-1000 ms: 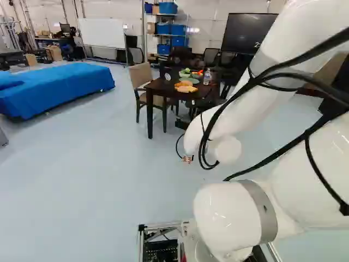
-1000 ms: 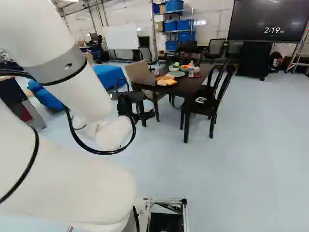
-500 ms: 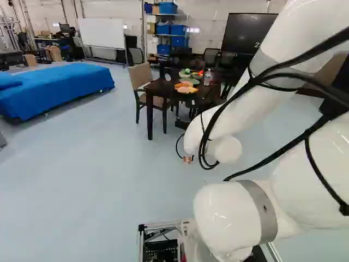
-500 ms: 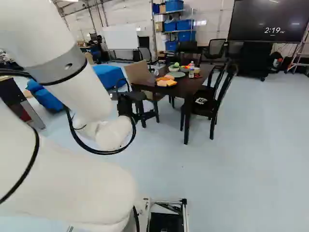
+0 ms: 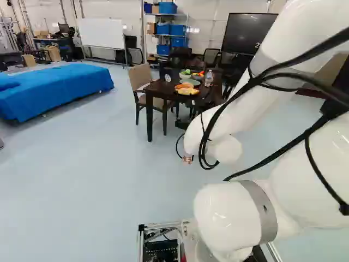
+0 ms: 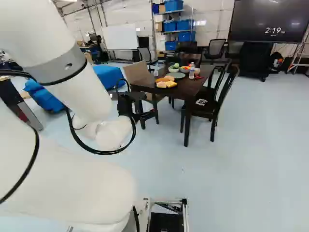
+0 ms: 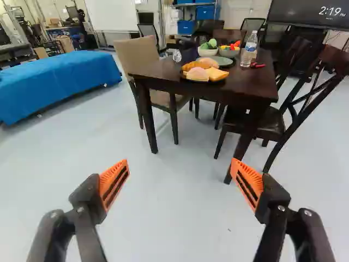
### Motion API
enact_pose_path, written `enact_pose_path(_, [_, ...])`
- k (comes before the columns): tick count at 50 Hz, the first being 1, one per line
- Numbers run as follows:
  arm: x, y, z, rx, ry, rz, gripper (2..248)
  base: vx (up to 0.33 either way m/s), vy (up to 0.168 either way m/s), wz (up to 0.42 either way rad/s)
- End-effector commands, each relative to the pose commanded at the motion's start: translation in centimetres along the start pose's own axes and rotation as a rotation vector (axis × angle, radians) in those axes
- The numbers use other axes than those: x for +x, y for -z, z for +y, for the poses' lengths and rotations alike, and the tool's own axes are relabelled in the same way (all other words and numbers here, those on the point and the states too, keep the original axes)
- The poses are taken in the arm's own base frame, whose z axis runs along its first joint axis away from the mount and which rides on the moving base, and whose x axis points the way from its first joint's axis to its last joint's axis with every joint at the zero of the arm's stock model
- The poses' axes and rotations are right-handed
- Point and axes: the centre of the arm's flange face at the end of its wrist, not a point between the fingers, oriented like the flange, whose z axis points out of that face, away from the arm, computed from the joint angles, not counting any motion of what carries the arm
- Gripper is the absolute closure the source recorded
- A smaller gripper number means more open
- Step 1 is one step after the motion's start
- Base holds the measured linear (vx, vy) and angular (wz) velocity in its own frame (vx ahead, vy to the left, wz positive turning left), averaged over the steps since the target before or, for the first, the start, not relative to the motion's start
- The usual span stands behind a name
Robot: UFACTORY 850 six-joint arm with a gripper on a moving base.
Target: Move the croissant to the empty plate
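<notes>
The white arm (image 6: 77, 92) reaches out with its claw (image 6: 145, 107) short of a dark wooden desk (image 7: 245, 84). Seen from the wrist, the claw (image 7: 180, 169) stands wide open, its orange pads (image 7: 114, 183) well apart and nothing between them but a view of the pale floor (image 7: 174, 218). What appears to be the croissant (image 7: 191, 65), golden brown, lies on a black plate (image 7: 218, 81) near the desk's close edge. It shares that plate with a pink-topped bun (image 7: 200, 72), a brown roll (image 7: 209, 63) and a yellow-orange bread slice (image 7: 216, 73). The empty plate (image 7: 222, 60), round and grey-green, sits just behind the bread, farther from the claw.

Beyond the plates are a pale bowl (image 7: 207, 53) of green produce (image 7: 209, 44) and a grey bowl (image 7: 229, 53) of red, orange and yellow pieces (image 7: 234, 45). A clear water bottle (image 7: 250, 49) stands upright beside the empty plate, near a small red object (image 7: 257, 65); a glass (image 7: 177, 55) stands on the bread's other side. A beige chair (image 7: 139, 57) and dark chairs (image 7: 270, 123) flank the desk. Across the room are a blue-draped bed (image 5: 54, 90), a whiteboard (image 5: 102, 33), a shelf rack with blue bins (image 5: 178, 29) and, at the right base view's upper right, a wall screen (image 6: 268, 20).
</notes>
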Motion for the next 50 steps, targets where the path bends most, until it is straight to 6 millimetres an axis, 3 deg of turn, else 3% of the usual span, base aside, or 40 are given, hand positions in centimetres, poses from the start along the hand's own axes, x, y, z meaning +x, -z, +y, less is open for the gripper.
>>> enact_pose_path(50, [0.0, 0.0, 0.0, 0.0, 0.0, 0.0, 3, 0.077, 0.026, -0.014])
